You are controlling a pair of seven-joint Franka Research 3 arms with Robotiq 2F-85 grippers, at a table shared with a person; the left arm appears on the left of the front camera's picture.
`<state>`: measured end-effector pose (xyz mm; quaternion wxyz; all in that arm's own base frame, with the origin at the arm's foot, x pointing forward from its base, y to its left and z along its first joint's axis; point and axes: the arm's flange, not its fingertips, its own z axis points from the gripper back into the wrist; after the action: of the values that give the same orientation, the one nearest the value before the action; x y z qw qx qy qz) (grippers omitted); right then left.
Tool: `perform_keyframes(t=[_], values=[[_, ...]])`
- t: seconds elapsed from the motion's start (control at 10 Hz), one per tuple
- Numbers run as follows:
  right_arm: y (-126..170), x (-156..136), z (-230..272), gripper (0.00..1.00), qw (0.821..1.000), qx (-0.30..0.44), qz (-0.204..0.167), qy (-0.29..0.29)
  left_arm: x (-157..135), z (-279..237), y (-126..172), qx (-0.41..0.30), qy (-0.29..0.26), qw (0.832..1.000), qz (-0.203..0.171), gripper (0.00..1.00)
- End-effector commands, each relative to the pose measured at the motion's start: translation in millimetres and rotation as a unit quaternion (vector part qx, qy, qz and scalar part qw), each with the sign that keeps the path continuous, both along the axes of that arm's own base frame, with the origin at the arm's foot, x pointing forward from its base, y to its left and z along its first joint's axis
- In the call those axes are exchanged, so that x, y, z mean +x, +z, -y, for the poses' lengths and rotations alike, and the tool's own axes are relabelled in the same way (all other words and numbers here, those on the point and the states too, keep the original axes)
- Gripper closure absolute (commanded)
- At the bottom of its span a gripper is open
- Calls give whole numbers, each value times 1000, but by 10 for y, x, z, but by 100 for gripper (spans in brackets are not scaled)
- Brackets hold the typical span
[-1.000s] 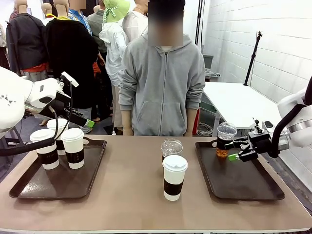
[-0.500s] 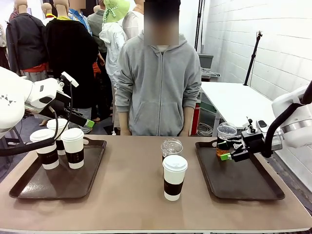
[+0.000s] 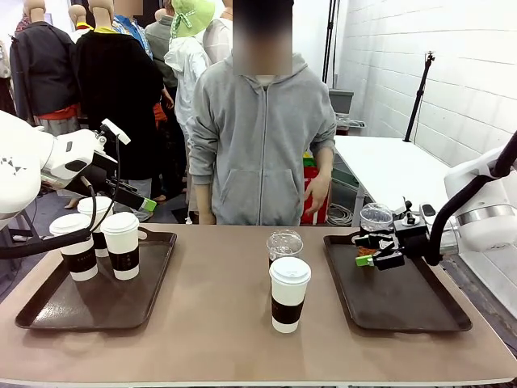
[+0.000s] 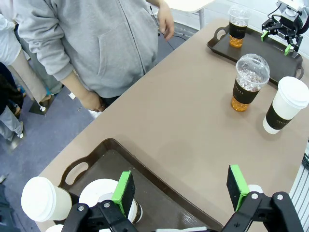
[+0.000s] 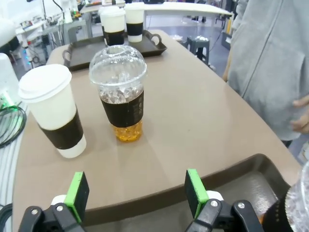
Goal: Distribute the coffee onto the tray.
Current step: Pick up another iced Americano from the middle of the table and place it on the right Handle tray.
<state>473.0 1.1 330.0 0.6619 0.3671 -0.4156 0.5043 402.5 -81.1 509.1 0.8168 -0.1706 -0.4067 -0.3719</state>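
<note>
Over L tray (image 4: pixel 96 147), wrist cam shows L fingers (image 4: pixel 124 192) wide above lidded cups (image 4: pixel 39 198); R fingers (image 3: pixel 364 260) wide by dome cup (image 3: pixel 376 217).

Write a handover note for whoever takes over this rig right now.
Left gripper: open, empty, above the left tray.
Right gripper: open, empty, beside the clear cup on the right tray.
Done: three paper cups on the left tray, one clear cup on the right.
Left: fourth paper cup and second clear cup stand mid-table; probably for the right tray.
</note>
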Motion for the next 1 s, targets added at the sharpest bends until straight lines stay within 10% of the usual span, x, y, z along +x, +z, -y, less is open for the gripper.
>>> perform_keyframes(t=[0.0,0.9], values=[[-130,-38,-115,0,1000,8,16,1,10,-16,-20,-2,-1,1000,-2,0],[-273,227,-447,0,997,32,28,64,10,-16,-20,-2,-1,1000,-2,0]])
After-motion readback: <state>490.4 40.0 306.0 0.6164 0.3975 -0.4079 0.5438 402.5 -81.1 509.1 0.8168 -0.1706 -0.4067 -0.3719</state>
